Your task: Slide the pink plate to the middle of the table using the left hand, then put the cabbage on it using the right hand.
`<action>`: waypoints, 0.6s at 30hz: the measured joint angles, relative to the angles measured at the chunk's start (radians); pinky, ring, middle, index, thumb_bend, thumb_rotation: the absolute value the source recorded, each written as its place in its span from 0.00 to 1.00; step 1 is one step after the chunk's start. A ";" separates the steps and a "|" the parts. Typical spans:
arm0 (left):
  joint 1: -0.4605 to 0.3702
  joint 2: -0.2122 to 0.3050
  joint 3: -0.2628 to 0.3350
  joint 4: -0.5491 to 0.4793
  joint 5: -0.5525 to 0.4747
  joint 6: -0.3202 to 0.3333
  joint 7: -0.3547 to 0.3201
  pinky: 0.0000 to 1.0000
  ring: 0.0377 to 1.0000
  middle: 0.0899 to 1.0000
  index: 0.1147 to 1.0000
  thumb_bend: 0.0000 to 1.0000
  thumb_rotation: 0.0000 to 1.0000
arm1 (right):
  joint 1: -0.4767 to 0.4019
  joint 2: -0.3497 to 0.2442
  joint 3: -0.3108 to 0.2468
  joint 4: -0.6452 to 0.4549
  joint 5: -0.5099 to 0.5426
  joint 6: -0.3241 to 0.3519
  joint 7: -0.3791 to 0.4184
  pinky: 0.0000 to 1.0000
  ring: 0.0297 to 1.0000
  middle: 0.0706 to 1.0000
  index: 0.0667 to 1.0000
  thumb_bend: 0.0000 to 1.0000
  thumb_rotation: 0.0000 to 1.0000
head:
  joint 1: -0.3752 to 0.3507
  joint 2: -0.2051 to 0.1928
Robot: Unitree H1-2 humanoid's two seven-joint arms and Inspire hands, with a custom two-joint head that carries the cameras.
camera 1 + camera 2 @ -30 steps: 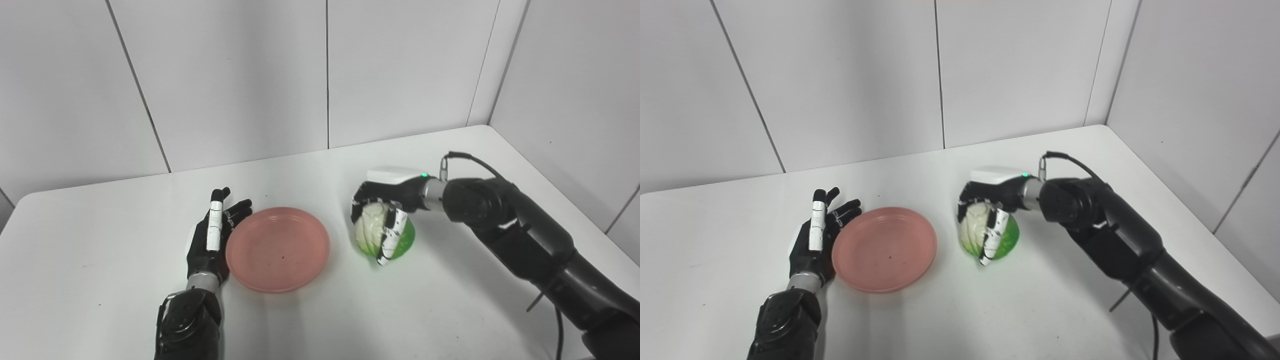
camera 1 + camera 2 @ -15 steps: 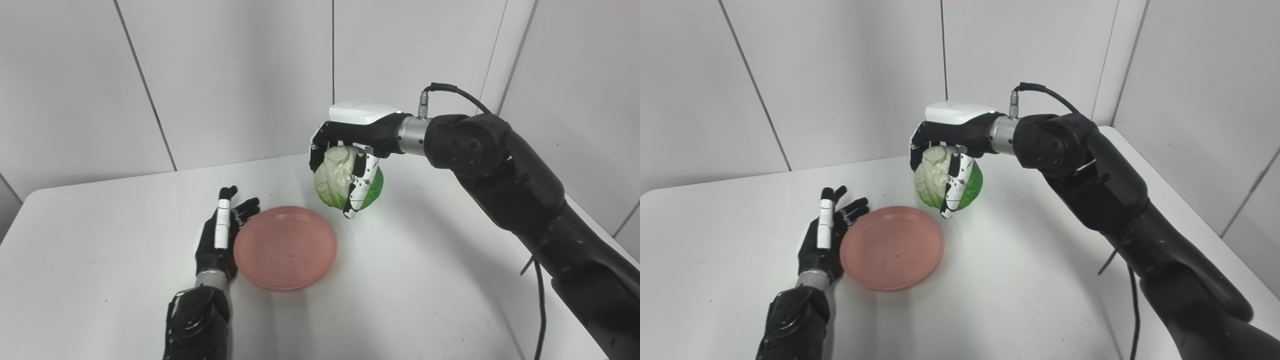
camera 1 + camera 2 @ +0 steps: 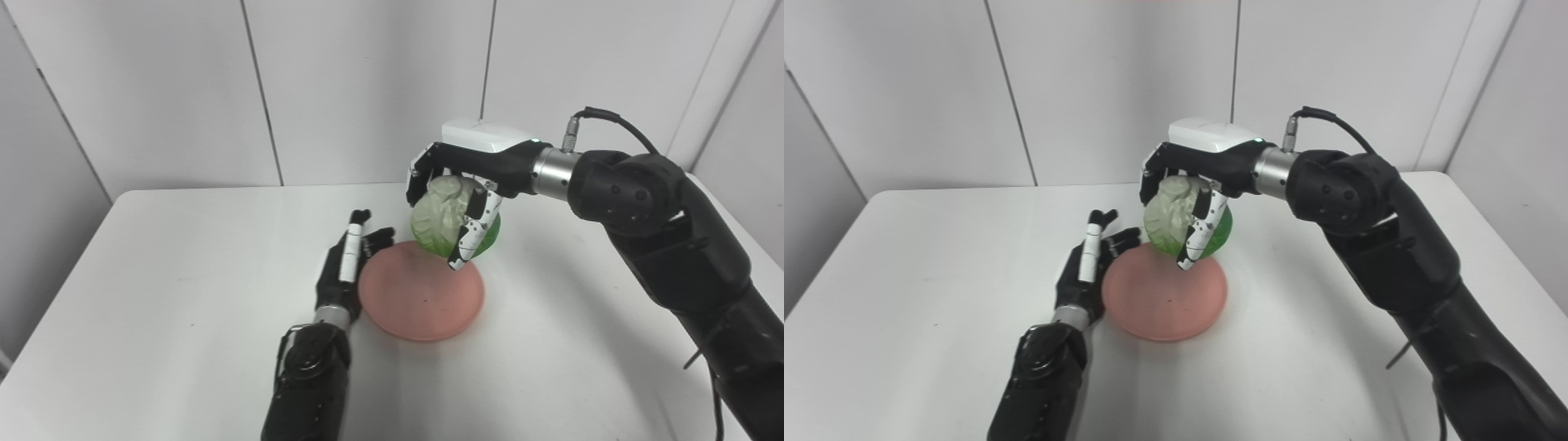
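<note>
The pink plate point(image 3: 416, 300) lies flat near the middle of the white table point(image 3: 153, 294). My left hand point(image 3: 347, 266) is open, resting on its edge on the table, against the plate's left rim. My right hand point(image 3: 465, 184) is shut on the cabbage point(image 3: 442, 211), a pale green head with a brighter green side. It holds the cabbage in the air over the plate's far edge. The same scene shows in the right eye view, with the cabbage point(image 3: 1170, 214) above the plate point(image 3: 1164, 300).
Grey wall panels point(image 3: 367, 79) stand close behind the table. The table's left edge point(image 3: 55, 269) and right edge point(image 3: 753, 245) are in view. A black cable point(image 3: 603, 116) runs from my right wrist.
My right hand lifted the cabbage off the table and carried it left, now lower over the plate's far edge. The camera has turned left. My left hand and the plate stayed put.
</note>
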 measured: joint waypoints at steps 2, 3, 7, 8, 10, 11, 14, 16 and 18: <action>-0.001 -0.005 -0.002 0.002 0.000 -0.001 0.002 0.81 0.74 0.67 0.87 0.90 0.91 | 0.011 0.020 0.003 0.030 -0.006 -0.006 -0.025 0.23 0.27 0.38 0.48 0.53 0.00 | 0.018 -0.002; -0.001 -0.007 -0.002 0.002 0.000 -0.002 0.002 0.81 0.74 0.67 0.87 0.90 0.91 | 0.018 0.030 0.006 0.051 -0.008 -0.020 -0.038 0.22 0.26 0.38 0.48 0.53 0.00 | 0.018 -0.002; -0.001 -0.011 -0.004 0.002 0.001 -0.002 0.006 0.81 0.74 0.66 0.88 0.90 0.90 | 0.052 0.070 0.030 0.119 -0.021 -0.066 -0.080 0.19 0.23 0.36 0.48 0.52 0.00 | 0.029 -0.008; -0.001 -0.011 -0.003 0.002 0.000 -0.002 0.007 0.81 0.74 0.66 0.88 0.90 0.90 | 0.059 0.079 0.035 0.137 -0.025 -0.080 -0.088 0.19 0.23 0.36 0.48 0.52 0.00 | 0.029 -0.008; -0.001 -0.011 -0.002 0.002 -0.001 -0.002 0.007 0.83 0.74 0.66 0.88 0.90 0.90 | 0.066 0.089 0.045 0.172 -0.038 -0.107 -0.106 0.20 0.24 0.37 0.49 0.52 0.00 | 0.029 -0.008; -0.001 -0.011 -0.001 0.002 -0.001 -0.002 0.007 0.83 0.74 0.65 0.88 0.91 0.90 | 0.066 0.092 0.046 0.187 -0.045 -0.117 -0.115 0.20 0.24 0.37 0.49 0.52 0.00 | 0.029 -0.008; 0.000 -0.011 0.005 0.004 -0.005 -0.008 0.007 0.85 0.75 0.66 0.87 0.91 0.88 | 0.065 0.092 0.046 0.214 -0.057 -0.139 -0.138 0.18 0.21 0.37 0.49 0.52 0.00 | 0.025 -0.011; 0.000 -0.011 0.009 0.005 -0.006 -0.011 0.006 0.86 0.75 0.65 0.87 0.91 0.87 | 0.065 0.092 0.046 0.231 -0.061 -0.140 -0.144 0.17 0.21 0.37 0.49 0.52 0.00 | 0.020 -0.009; 0.000 -0.011 0.012 0.005 -0.006 -0.012 0.006 0.86 0.74 0.65 0.87 0.91 0.88 | 0.065 0.092 0.047 0.237 -0.074 -0.141 -0.148 0.17 0.21 0.37 0.49 0.52 0.00 | 0.018 -0.011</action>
